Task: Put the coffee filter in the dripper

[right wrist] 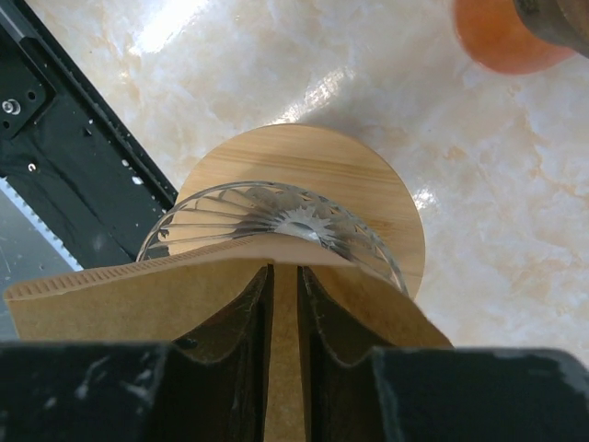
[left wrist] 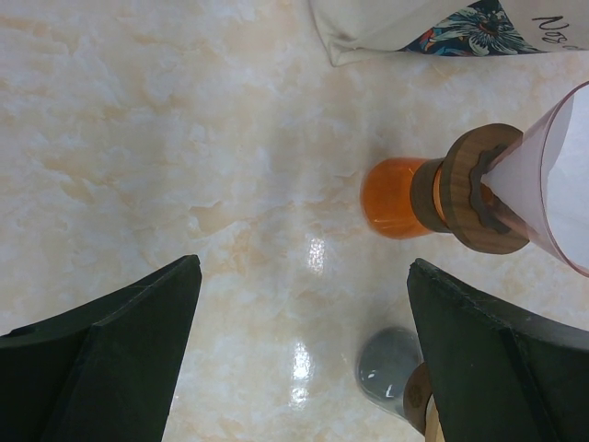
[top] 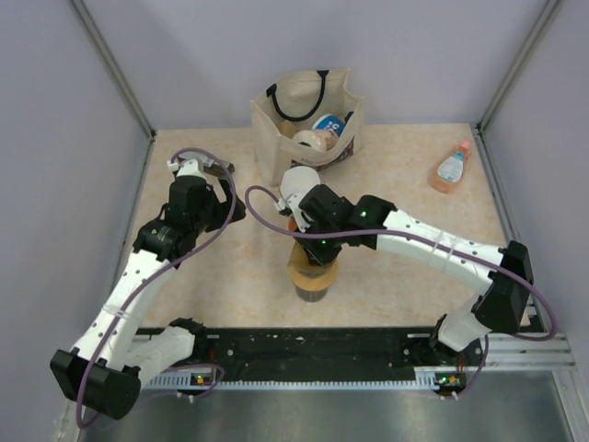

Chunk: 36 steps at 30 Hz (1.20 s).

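My right gripper point(right wrist: 283, 304) is shut on a tan-brown paper filter point(right wrist: 138, 299) with a crimped edge. It holds the filter just above a clear ribbed dripper cone point(right wrist: 239, 216) that sits in a tan wooden ring point(right wrist: 354, 175) on a dark glass point(top: 313, 287). In the top view the right gripper point(top: 313, 241) is over that stack. A pinkish translucent dripper point(left wrist: 552, 175) with white paper inside point(top: 296, 184) rests in a wooden collar point(left wrist: 469, 189) on an orange beaker point(left wrist: 396, 196). My left gripper point(left wrist: 304, 350) is open and empty, left of both stacks.
A cloth tote bag point(top: 308, 115) with packets stands at the back centre; its edge shows in the left wrist view point(left wrist: 386, 28). An orange bottle point(top: 449, 170) stands at the back right. The black rail point(top: 313, 345) runs along the near edge.
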Available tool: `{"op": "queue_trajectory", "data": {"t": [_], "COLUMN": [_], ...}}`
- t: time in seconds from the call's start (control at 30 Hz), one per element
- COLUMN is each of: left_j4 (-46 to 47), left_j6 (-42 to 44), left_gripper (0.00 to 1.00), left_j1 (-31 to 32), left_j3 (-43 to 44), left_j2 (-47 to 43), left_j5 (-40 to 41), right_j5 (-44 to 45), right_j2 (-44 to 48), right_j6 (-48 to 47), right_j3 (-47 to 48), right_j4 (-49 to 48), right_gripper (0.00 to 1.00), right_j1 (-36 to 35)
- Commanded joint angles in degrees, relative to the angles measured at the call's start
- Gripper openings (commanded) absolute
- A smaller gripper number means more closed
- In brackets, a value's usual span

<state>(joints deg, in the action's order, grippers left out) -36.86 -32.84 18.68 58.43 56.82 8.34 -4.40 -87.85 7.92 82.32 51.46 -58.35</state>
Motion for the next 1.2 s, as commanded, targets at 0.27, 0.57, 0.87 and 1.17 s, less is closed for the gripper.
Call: {"op": "queue_trajectory", "data": {"t": [0.27,0.57,0.87,1.17], "left_j4": [2.2,2.1,2.1,2.3], "left_j6": [1.0,1.4,1.6,1.6], "left_gripper": [0.99,0.99,0.99,0.99], "left_j1": [-0.8,-1.4,-2.0,-2.2], "left_j3": [0.5,0.6,0.5,0.4], "left_j2": [1.1,1.3,1.8,1.6], "left_j5": [-0.5,-0.6,-1.3,-1.8], "right_j5": [-0.3,1.2,0.4,1.3], "right_j2": [-2.5,-5.0,-7.3,-7.5], "right_j6": [-1.6,-2.0,-2.6,-1.9], "right_j3": [1.0,1.9,2.5,0.4], "right_j4": [2.2,3.6,3.4,2.4], "right_gripper": [0.1,0.07,0.08,0.1], "right_j1": [-0.6,-1.1,-1.2,-1.7]}}
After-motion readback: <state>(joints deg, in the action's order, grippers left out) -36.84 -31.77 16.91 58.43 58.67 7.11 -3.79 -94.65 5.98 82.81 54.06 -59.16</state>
